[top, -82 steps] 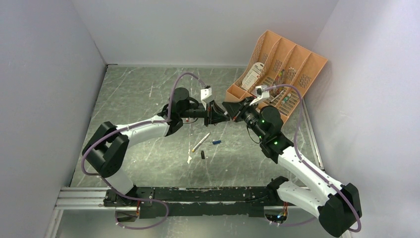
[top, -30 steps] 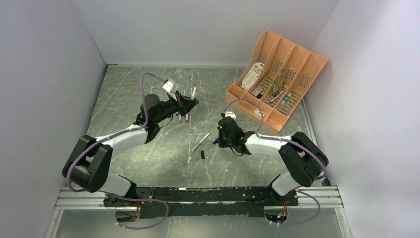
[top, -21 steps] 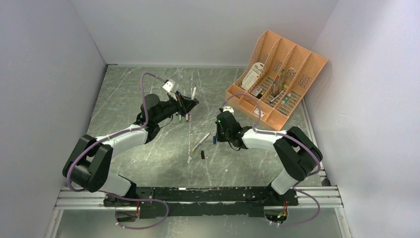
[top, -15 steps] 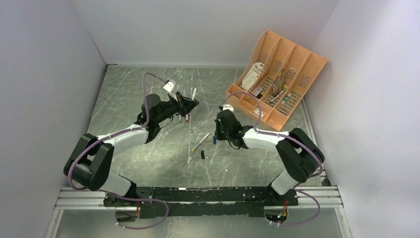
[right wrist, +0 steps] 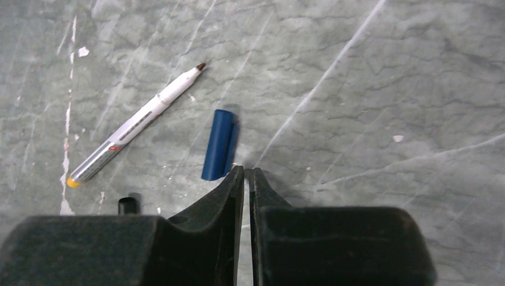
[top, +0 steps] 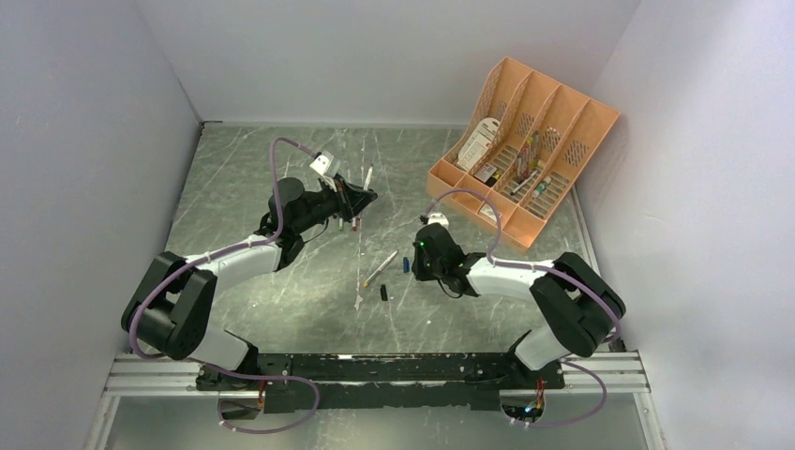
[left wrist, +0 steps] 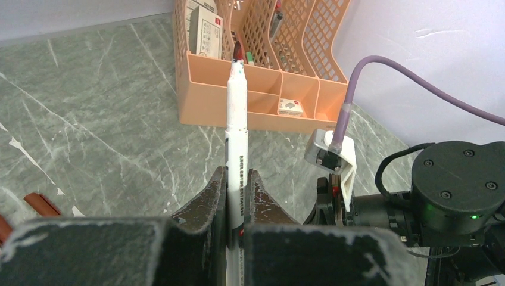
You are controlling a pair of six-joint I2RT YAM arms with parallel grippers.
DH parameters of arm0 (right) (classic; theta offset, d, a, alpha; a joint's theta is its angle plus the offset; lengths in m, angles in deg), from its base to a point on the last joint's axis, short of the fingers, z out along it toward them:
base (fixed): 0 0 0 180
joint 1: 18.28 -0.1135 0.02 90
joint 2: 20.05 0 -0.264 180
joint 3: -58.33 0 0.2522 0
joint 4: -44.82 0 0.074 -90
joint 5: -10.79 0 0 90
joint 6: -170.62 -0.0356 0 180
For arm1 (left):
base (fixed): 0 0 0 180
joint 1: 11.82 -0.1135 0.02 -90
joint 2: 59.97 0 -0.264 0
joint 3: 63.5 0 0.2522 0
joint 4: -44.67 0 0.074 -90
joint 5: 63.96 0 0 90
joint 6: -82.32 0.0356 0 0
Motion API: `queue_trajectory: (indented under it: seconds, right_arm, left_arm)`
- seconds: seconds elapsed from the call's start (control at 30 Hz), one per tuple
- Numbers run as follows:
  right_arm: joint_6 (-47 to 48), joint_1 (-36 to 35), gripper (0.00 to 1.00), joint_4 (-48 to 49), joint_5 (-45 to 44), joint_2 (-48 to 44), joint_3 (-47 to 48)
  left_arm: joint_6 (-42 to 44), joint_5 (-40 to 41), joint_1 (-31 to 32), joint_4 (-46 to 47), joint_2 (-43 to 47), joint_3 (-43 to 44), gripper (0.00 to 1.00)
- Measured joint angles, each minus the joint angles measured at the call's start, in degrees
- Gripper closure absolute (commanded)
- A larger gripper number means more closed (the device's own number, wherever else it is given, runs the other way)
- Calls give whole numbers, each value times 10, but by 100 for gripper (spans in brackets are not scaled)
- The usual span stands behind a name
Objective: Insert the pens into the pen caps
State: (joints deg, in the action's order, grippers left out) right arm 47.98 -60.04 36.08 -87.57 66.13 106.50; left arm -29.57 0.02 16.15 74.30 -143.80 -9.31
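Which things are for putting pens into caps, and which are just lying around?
For the job: held pen in left pincer, loose pen, blue cap, black cap.
Just lying about: orange tray.

A white pen (left wrist: 236, 119) with a dark red tip is sticking out tip-first from the left gripper (left wrist: 236, 185), which is pinching it tightly. A second pen (right wrist: 134, 125), uncapped and orange-ended, is lying flat. A blue cap (right wrist: 218, 145) is lying just beside it, and a black cap (right wrist: 125, 205) is sitting near its orange end.
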Motion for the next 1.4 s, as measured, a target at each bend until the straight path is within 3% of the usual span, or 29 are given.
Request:
queue_trajectory:
  seconds: [0.4,0.87,1.1,1.23,1.4]
  right_arm:
    - [-23,-28,92,33,12,19,3]
    - [-5,-29,91,26,14,93,87]
    - [29,-30,57,27,15,23,76]
    - [77,-30,50,35,9,-21,76]
    - [159,-30,39,33,20,7,74]
  left_arm:
    - [0,-2,0,-1,0,0,93]
    - [0,-1,0,-5,0,0,93]
    - [0,-1,0,-8,-3,0,93]
    - [0,-2,0,-8,-10,0,93]
    - [0,-5,0,-8,-14,0,93]
